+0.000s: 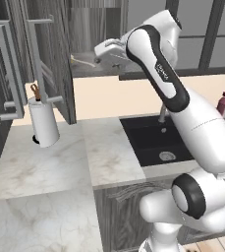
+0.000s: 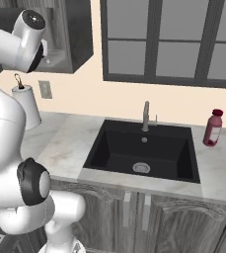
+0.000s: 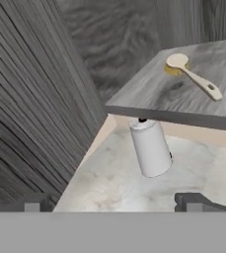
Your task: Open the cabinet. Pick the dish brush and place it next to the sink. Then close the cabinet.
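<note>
Left base view, far left of frame: cabinet (image 1: pixel 55 59) door swung open, dark wood-grain panel edge-on, long silver bar handle standing out toward the camera. Below it, lower in the left third, a white paper towel roll (image 1: pixel 43 122) upright on the marble counter (image 1: pixel 40 162). Centre top: dish brush (image 1: pixel 81 61) lying flat on the cabinet's shelf, pale handle running toward the right, with the gripper (image 1: pixel 100 53) just beside its right end, at shelf height. Cannot tell from here whether touching or a little apart. Right of centre: black sink (image 1: pixel 153 142) set in the counter, partly behind the white arm. Far right: dark red bottle (image 1: pixel 224 104) near the wall.

Right base view, upper left: open cabinet (image 2: pixel 70 34) with the wrist reaching into it. Just below, paper towel roll (image 2: pixel 28 106) against the wall. Centre: sink (image 2: pixel 144 150) with silver faucet (image 2: pixel 146 116) behind the basin. Right: red bottle (image 2: pixel 213 127) on the counter.

Hand view, bottom edge: two dark finger tips (image 3: pixel 33 203) set wide apart, nothing between them, so spread open. Centre: paper towel roll (image 3: pixel 150 147) seen under the shelf edge. Upper right: dish brush (image 3: pixel 192 74) on the grey shelf, round head toward frame centre, handle slanting down to the right, well apart from the tips, ahead and to the right of them.
</note>
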